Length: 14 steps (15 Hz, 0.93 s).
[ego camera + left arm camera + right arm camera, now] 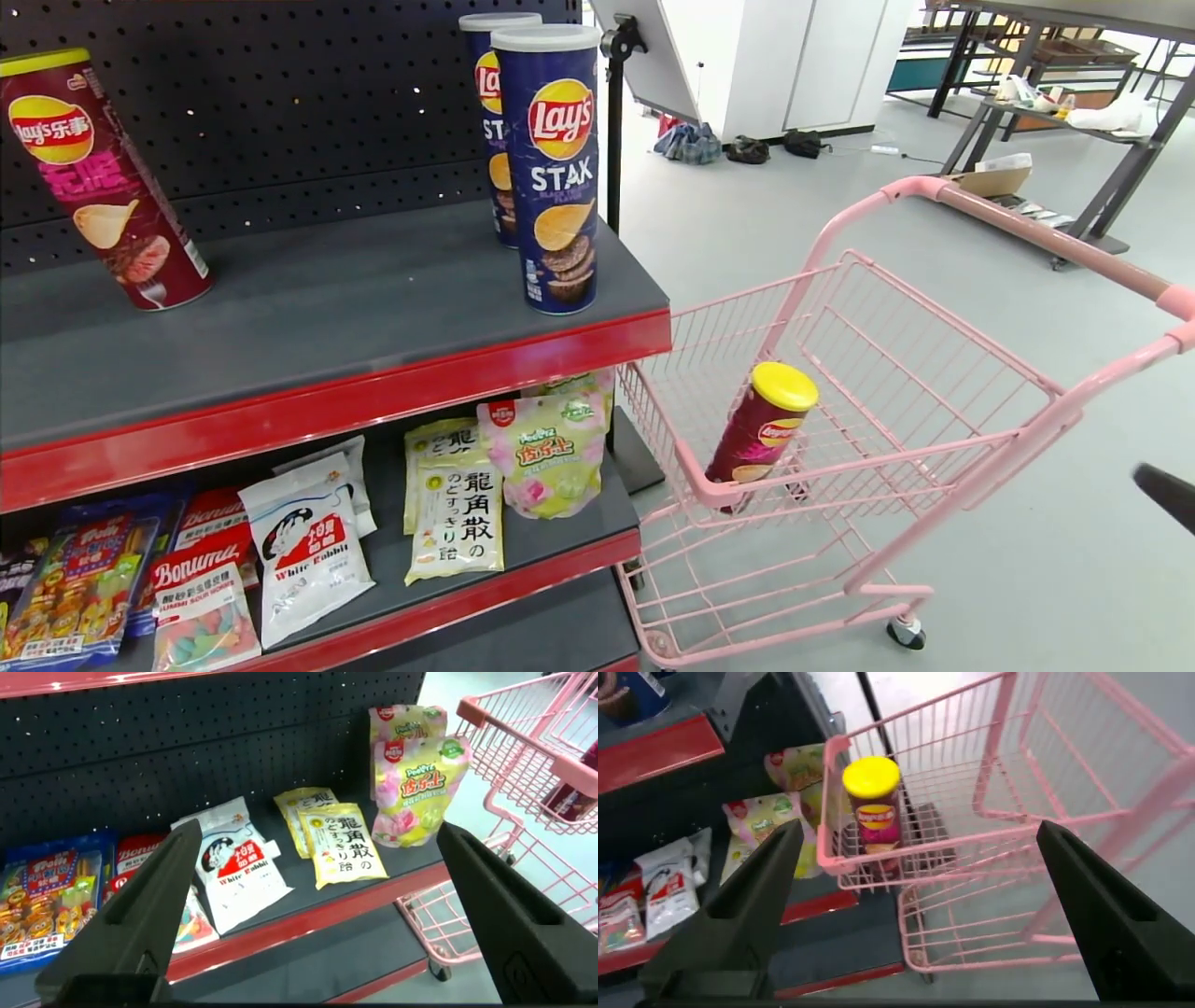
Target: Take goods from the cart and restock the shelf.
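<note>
A maroon chip can with a yellow lid (761,434) stands tilted in the front corner of the pink cart (1027,229), beside the shelf. My right gripper (915,915) hovers open short of the cart rim (971,854), the can (873,812) ahead of and between its fingers, apart from them. The upper shelf board (327,308) holds a leaning maroon can (103,187) at the left and two blue cans (558,168) at the right end. My left gripper (308,924) is open and holds nothing, facing the lower shelf's snack bags (341,845).
The lower shelf holds a green-pink bag (546,448), yellowish bags (457,509), a white bag (308,551) and several colourful packs at the left. A black pole (613,131) rises behind the shelf's right end. Open floor lies right of the cart; tables stand far back.
</note>
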### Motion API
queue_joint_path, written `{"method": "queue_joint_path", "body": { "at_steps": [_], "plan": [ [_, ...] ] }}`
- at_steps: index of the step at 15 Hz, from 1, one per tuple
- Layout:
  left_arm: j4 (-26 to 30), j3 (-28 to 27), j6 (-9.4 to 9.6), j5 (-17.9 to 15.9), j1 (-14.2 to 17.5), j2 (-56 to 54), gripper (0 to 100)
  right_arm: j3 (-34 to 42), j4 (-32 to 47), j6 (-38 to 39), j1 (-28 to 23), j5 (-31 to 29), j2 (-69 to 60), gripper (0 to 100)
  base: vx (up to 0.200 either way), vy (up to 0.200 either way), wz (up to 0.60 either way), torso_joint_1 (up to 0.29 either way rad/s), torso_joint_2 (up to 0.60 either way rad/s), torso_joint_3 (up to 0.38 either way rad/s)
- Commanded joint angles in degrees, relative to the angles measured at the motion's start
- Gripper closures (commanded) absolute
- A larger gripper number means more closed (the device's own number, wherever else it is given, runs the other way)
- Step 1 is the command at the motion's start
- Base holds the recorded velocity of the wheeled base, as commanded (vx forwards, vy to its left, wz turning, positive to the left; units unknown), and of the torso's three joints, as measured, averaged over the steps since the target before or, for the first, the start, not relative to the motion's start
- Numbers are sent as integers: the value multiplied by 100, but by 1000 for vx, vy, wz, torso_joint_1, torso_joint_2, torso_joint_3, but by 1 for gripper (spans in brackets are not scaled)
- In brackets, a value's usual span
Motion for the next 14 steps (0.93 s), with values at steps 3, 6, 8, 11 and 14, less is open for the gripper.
{"method": "queue_joint_path", "body": {
  "at_steps": [3, 6, 8, 11, 14],
  "plan": [
    [2, 1, -8, 1, 1, 5, 0, 102, -2467, 285, 836, 219, 4256, 0, 0, 0, 0, 0, 0, 0],
    [-7, 1, 0, 1, 1, 5, 0, -275, -2476, 311, 1082, 210, 4889, 0, 0, 0, 0, 0, 0, 0],
    [2, 1, 0, 1, 1, 5, 0, -513, -2476, 311, 1144, 219, 5302, 0, 0, 0, 0, 0, 0, 0],
    [2, 1, 0, 1, 1, 5, 0, -856, -2484, 320, 1196, 219, 5803, 0, 0, 0, 0, 0, 0, 0],
    [2, 1, 0, 1, 1, 5, 0, -1146, -2651, 329, 1214, 219, 6252, 0, 0, 0, 0, 0, 0, 0]
  ]
}}
